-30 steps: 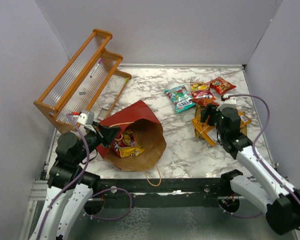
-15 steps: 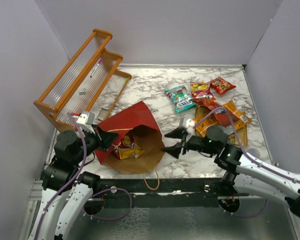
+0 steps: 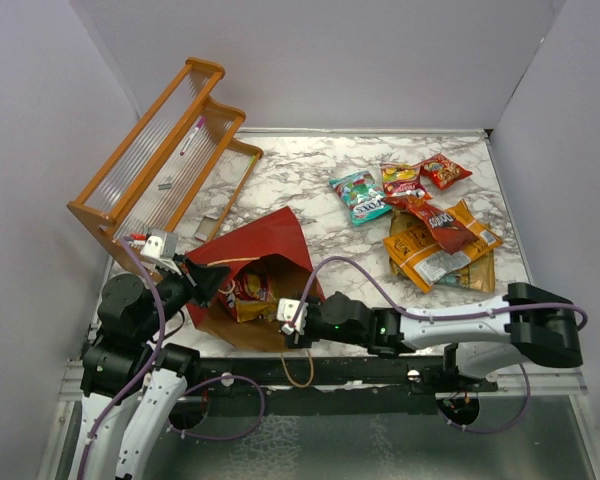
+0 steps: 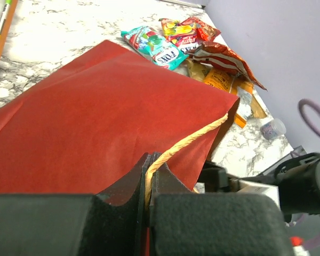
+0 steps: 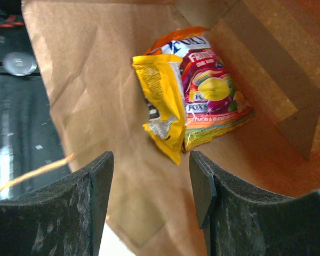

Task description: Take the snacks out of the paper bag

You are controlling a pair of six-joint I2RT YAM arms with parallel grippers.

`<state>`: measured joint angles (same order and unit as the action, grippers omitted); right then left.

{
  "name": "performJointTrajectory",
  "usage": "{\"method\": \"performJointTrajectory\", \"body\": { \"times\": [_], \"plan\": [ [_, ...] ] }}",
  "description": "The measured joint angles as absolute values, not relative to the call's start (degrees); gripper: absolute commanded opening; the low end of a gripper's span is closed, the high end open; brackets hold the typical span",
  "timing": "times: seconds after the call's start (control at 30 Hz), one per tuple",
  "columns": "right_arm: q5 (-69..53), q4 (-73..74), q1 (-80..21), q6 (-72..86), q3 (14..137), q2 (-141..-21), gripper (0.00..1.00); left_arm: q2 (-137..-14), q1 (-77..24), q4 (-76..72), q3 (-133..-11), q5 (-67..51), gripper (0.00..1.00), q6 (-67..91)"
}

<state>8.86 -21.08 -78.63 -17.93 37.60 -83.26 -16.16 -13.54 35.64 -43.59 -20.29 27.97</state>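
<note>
Pinch yellow packet (image 5: 162, 101) by crimped edge (light, slippery foil) using open right gripper (image 5: 149, 181), with left gripper (image 4: 149, 172) clamped on handle (image 4: 188, 141) of paper bag (image 4: 96, 112).

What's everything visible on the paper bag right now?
The paper bag lies on its side at the near left of the marble table: red outside, brown kraft inside, creased. The left claw is shut on a twine handle, holding the upper wall up. A yellow packet and a pink packet lie inside. The open right claw points into its open mouth.
</note>
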Motion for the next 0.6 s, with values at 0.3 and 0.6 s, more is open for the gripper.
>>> {"method": "performJointTrajectory", "body": {
  "times": [0.3,0.6],
  "plan": [
    [18.39,-31.94,-78.94,-23.11,40.97,-98.91,0.65,-16.32,-12.73,35.64,-43.57,-20.38,0.0,27.97],
    [24.84,-38.92,-79.07,-26.02,42.04,-104.84,0.66,-16.53,-12.73,35.64,-43.38,-20.4,0.0,27.97]
  ]
}}
